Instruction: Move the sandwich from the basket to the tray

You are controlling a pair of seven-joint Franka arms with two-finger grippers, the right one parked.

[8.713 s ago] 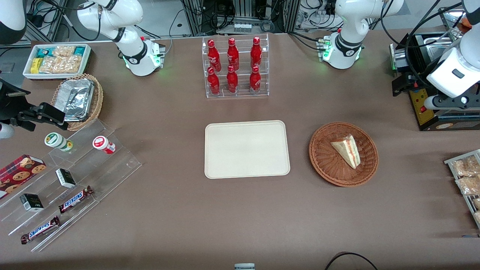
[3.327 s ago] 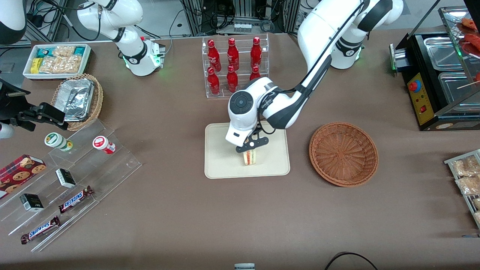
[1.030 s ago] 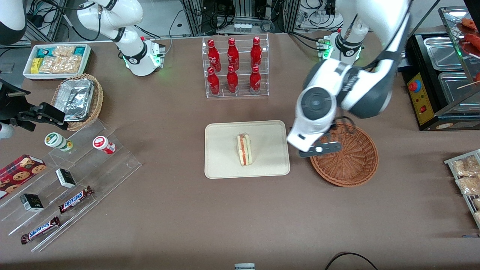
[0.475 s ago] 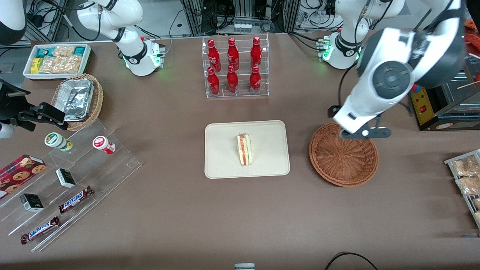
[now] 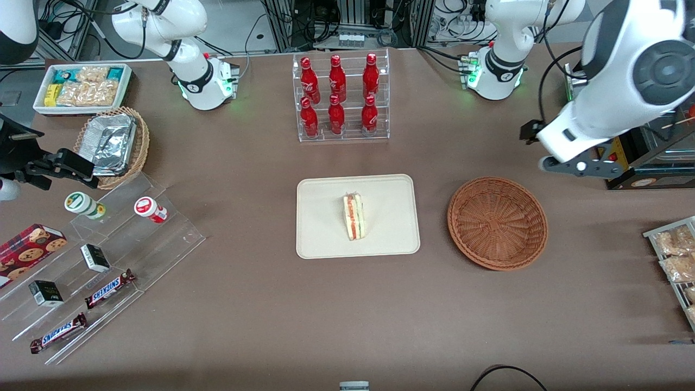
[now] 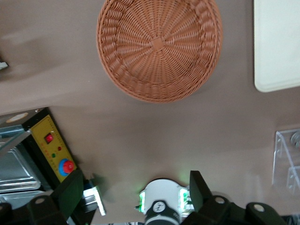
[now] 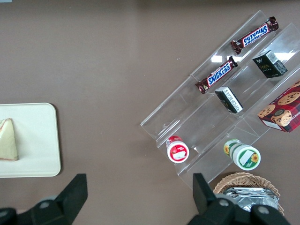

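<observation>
The sandwich (image 5: 354, 216) lies on the cream tray (image 5: 320, 239). At 3 o'clock from the tray sits the wicker basket (image 5: 497, 222), holding nothing. The left gripper (image 6: 133, 194), fingers apart, hangs at 1 o'clock from the basket.

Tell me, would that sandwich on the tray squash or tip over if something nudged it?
Probably both. The sandwich is soft white bread, so it would likely squash. It stands on a narrow edge on the tray, so it may topple. The gripper is up near the basket, open.
</observation>
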